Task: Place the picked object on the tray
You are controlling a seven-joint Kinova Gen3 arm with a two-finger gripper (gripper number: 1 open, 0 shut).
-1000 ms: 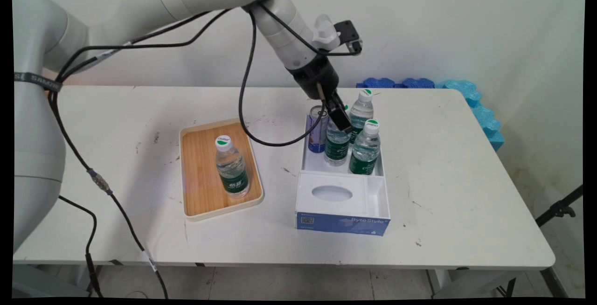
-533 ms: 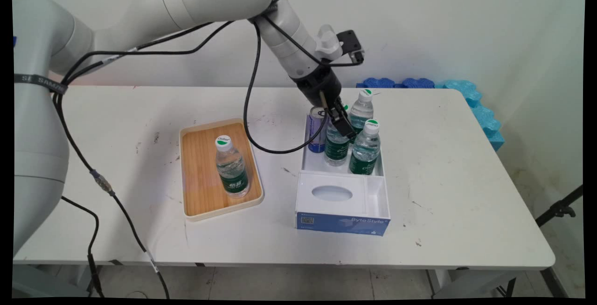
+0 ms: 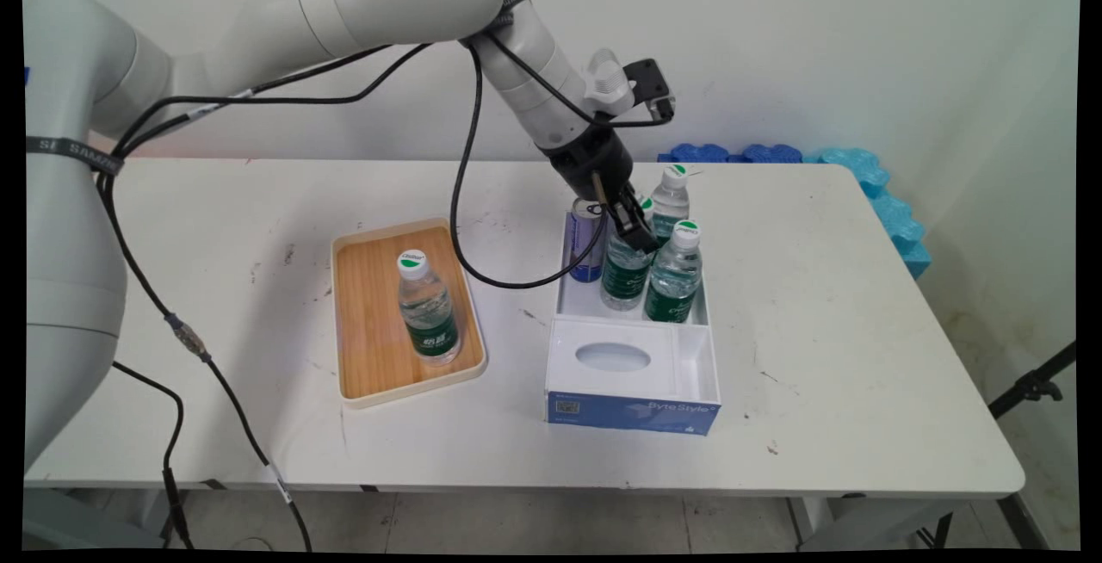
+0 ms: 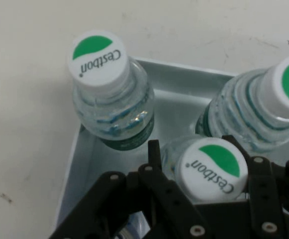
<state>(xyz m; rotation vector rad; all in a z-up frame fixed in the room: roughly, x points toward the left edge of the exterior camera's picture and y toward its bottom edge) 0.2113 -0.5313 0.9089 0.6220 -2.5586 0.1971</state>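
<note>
Black and two-fingered, the pincer (image 3: 638, 234) reaches down into the rear compartment of a white plastic organizer box (image 3: 631, 348) with a blue front, which stands on the white tabletop (image 3: 826, 305). Its fingers (image 4: 153, 155) sit on either side of the neck of a clear plastic water bottle with a green label and a white-and-green cap (image 4: 213, 168); in the hand view the cap lies squarely between them, one finger at each side, so the pincer is pinching this bottle just under the cap. In the main view that bottle (image 3: 625, 270) leans a little.

Two more bottles of the same kind stand in the same compartment: one (image 3: 674, 275) just beside the held bottle on its right, another (image 3: 669, 197) behind, at the far wall. A blue and silver drink can (image 3: 585, 244) stands in the compartment's left rear corner, close to the held bottle.

Well apart to the left, a wooden tray with a pale rim (image 3: 366, 348) lies on the tabletop with a fourth, like bottle (image 3: 426, 309) upright on it. Blue foam pieces (image 3: 869, 176) sit by the tabletop's far right corner.
</note>
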